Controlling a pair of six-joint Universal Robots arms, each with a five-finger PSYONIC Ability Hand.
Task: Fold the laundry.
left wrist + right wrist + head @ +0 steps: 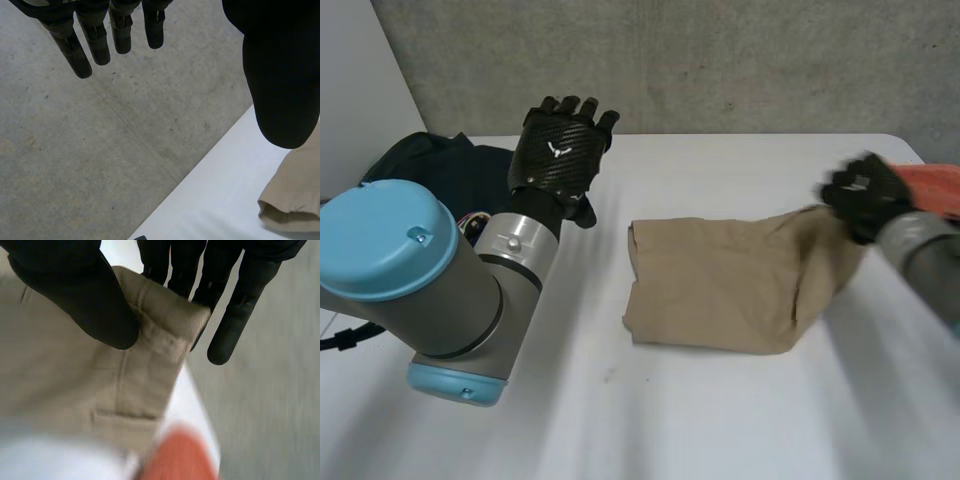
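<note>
Khaki is the colour of the cotton garment (pixel 720 285) that we see in the head view. It lies mostly flat in the middle of the white counter (pixel 720 420), with one end drawn up off the surface by our right hand (pixel 865 195). We judge the main risk to sit there. The hold takes in only a small part of that end, so a quick pull could slip the cloth free. It could also drag the whole piece askew and spoil the fold. A wide swing might also catch the orange cloth (pixel 932 185) just beside that hand. Our left hand (pixel 560 150) hovers raised and apart from the garment, near a dark heap of clothes (pixel 430 160), so nothing pins the other end.

In the left wrist view, the left hand's fingers (pixel 100 47) are straight and spread. The thumb stands clear of them and nothing is held. A hem of the garment lies on the counter beyond the thumb.

In the right wrist view, the right hand's thumb and fingers (pixel 185 265) close on a seamed corner of the garment, pinching it between them, and the orange cloth lies just past the garment's edge
</note>
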